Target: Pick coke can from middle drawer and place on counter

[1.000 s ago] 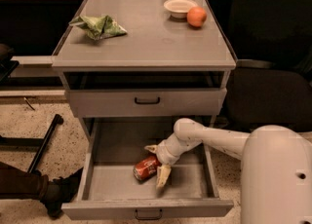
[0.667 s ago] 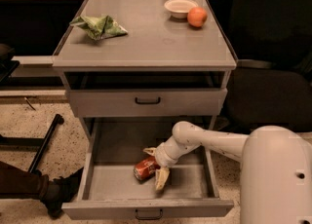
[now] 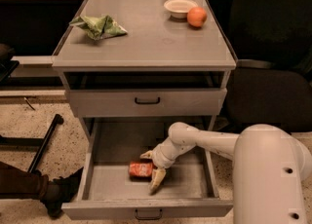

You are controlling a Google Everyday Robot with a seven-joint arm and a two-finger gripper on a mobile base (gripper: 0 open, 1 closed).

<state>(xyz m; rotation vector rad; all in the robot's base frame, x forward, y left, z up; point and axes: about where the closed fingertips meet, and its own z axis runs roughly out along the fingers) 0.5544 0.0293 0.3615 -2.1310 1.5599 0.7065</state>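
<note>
Camera view. Against the frame from a second ago the can has turned from slanted to lying left to right. The arm (image 3: 209,142) has edged slightly left. The coke can (image 3: 140,169) lies in practically the same spot on the drawer floor, and the claw (image 3: 150,171) is still down at it.

The middle drawer (image 3: 146,209) is pulled fully out and the coke can is the only loose item in it, near the middle of the floor. The drawer above (image 3: 146,102) is pushed in.

On the desk (image 3: 146,43) you have a white bowl (image 3: 179,6) at the back right with an orange (image 3: 197,17) just beside it. A crumpled green bag (image 3: 99,26) lies at the left.

The can is on its side, long axis running left to right, roughly parallel to the drawer front. Which end is the top cannot be told.

The claw is spread open, one finger behind the can's right end and one in front of it. Contact cannot be told.
</note>
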